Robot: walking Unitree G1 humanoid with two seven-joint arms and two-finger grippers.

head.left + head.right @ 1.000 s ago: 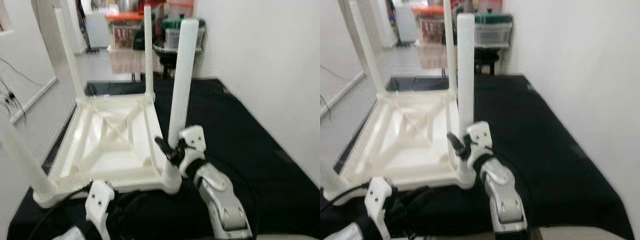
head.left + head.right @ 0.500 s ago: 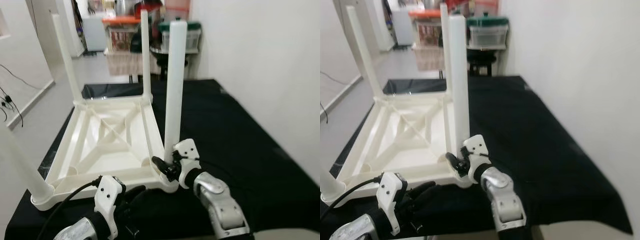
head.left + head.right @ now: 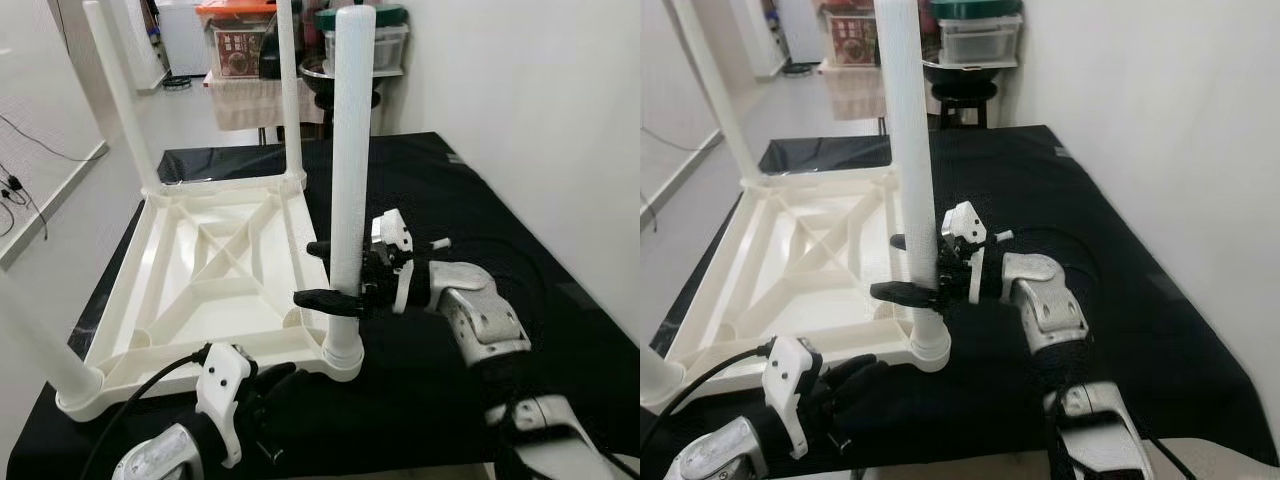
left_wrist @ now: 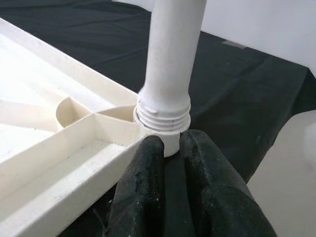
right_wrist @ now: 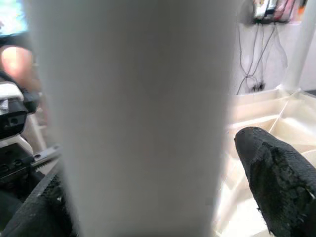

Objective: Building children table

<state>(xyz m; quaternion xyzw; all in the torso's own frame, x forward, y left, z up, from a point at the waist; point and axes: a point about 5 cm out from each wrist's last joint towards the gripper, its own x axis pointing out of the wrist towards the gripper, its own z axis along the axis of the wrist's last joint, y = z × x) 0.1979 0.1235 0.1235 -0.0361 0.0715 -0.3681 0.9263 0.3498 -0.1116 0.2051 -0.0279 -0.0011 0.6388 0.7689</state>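
The upturned white table (image 3: 215, 275) lies on the black cloth (image 3: 480, 220) toward its left edge, leaving bare cloth on the right up to the wall. The right gripper (image 3: 328, 273) has its fingers spread around the upright leg (image 3: 350, 150) at the table's near right corner, not clamped. The left gripper (image 4: 170, 168), fingers together, is just short of that corner socket (image 4: 165, 133) near the cloth's front edge.

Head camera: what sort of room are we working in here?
Likely a home room used for storage or utility. The upturned white table lies on a black cloth by a plain white wall, with stacked lidded plastic bins and loose wall cables behind.
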